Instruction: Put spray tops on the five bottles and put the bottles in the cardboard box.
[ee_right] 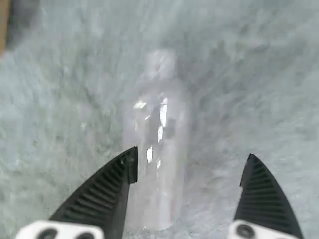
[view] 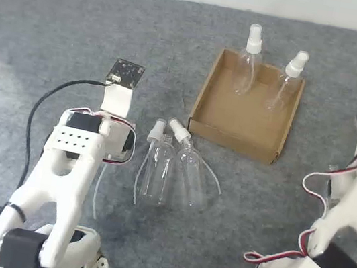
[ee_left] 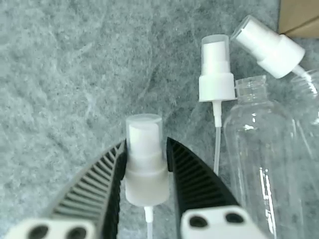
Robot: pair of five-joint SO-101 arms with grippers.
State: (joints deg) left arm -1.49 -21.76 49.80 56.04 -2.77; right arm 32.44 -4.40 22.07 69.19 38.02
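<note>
Cardboard box (view: 235, 119) sits at 1 o'clock on the grey surface (view: 52, 32), holding two topped bottles (view: 247, 67) (view: 282, 86) whose sprayers poke past its far rim. At the centre two more bottles (view: 157, 171) (view: 192, 174) lie side by side, loose tops (view: 157, 131) (view: 179, 131) at their necks. At 8 o'clock the left claw (ee_left: 145, 143) is clamped on a white spray top (ee_left: 144, 169). At 4 o'clock the right claw (ee_right: 192, 153) gapes wide over a clear bottle (ee_right: 157, 134) lying flat.

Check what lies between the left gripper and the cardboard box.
Two bottles and two loose spray tops lie on the carpet there, per the high view.
</note>
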